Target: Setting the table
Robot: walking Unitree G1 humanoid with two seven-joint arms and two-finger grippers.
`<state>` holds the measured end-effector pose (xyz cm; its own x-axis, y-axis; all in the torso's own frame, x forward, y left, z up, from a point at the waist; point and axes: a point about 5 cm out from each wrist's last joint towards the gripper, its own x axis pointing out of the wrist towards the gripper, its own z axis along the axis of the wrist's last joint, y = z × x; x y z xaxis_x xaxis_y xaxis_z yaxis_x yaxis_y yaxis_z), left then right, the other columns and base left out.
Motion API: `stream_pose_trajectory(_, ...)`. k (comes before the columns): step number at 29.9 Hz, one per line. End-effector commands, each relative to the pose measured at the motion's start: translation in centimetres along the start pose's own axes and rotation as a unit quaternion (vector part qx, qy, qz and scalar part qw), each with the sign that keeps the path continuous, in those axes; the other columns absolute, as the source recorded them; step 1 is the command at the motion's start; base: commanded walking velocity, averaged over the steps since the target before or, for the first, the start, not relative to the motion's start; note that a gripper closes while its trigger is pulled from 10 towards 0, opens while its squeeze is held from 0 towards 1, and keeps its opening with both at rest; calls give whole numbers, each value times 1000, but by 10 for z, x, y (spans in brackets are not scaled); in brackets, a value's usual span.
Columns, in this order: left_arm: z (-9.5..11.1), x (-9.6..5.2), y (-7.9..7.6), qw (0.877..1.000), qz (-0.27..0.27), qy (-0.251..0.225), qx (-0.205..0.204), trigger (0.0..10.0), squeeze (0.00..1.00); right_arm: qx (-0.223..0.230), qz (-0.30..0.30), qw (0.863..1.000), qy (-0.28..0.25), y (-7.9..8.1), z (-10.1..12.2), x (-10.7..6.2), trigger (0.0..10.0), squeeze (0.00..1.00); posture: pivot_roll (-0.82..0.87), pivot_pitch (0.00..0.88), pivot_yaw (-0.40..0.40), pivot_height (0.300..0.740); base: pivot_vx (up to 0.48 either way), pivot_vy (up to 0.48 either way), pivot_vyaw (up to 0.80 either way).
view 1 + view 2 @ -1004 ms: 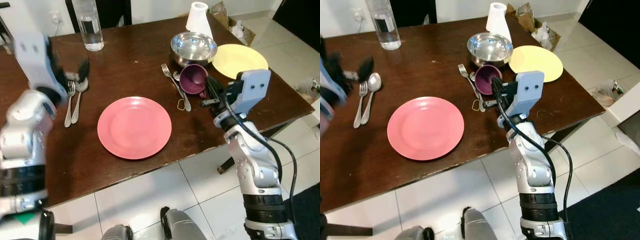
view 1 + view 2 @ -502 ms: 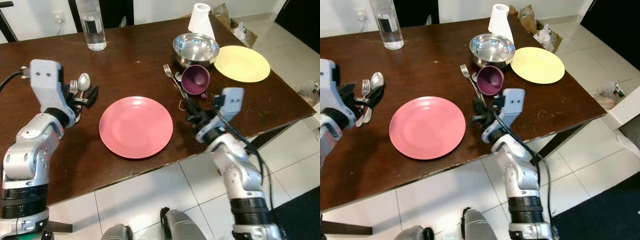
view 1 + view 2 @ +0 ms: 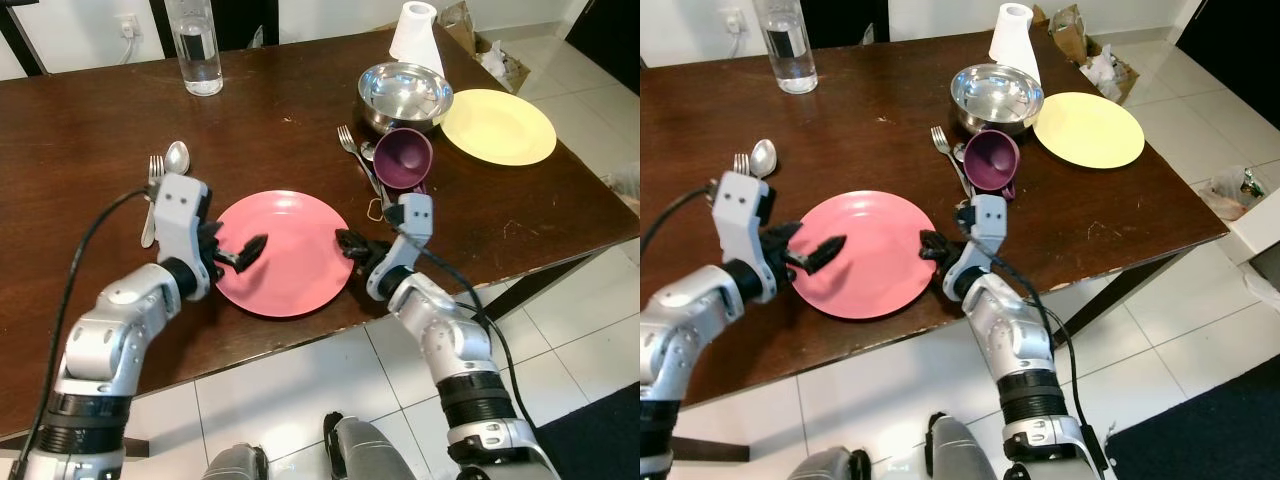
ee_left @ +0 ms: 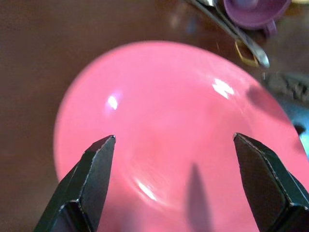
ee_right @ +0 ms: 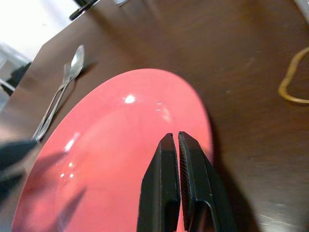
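A pink plate (image 3: 285,255) lies on the dark wooden table (image 3: 90,130) near its front edge. My left gripper (image 3: 240,247) hovers over the plate's left part, fingers spread wide; in the left wrist view the plate (image 4: 169,121) shows between the open fingers (image 4: 91,169). My right gripper (image 3: 344,238) is at the plate's right rim, shut with nothing between its fingers (image 5: 169,164). A fork (image 3: 152,190) and spoon (image 3: 177,156) lie left of the plate. A second fork (image 3: 352,148) and spoon lie right of it, beside a tipped purple cup (image 3: 404,158).
A steel bowl (image 3: 405,88), a yellow plate (image 3: 499,126) and a white paper roll (image 3: 415,30) stand at the back right. A water bottle (image 3: 197,48) stands at the back. A yellow rubber band (image 3: 377,210) lies by my right gripper. White tiled floor lies below the table edge.
Both arms have swung in toward the pink plate: the left from the cutlery at the left, the right from beside the purple cup. The camera has shifted slightly.
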<state>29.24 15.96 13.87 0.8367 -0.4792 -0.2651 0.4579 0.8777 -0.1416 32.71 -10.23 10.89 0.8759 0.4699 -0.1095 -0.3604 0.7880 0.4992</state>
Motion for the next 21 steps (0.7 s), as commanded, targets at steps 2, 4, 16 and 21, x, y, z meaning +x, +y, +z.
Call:
stream_pose_trajectory(2, -20, 0, -5, 999, -8, 34, -3, 10000, 0, 14, -7, 1000, 7, -6, -7, -2, 10000, 0, -91, 107, 5, 740, 0, 0, 0)
stream_pose_trajectory(4, -34, -2, -7, 998, -6, 54, -14, 10000, 0, 20, -6, 1000, 2, -6, -6, -2, 10000, 0, -89, 104, 3, 740, 0, 0, 0)
stream_pose_trajectory(16, -67, -9, -2, 994, 25, 108, -7, 10000, 0, 129, 60, 990, 17, 2, -12, -6, 10000, 898, -94, 92, -8, 740, 0, 0, 0)
stream_pose_trajectory(21, -66, -7, -3, 994, 24, 105, -7, 10000, 0, 124, 61, 990, 12, 2, -11, -8, 10000, 1000, -97, 90, -7, 740, 0, 0, 0)
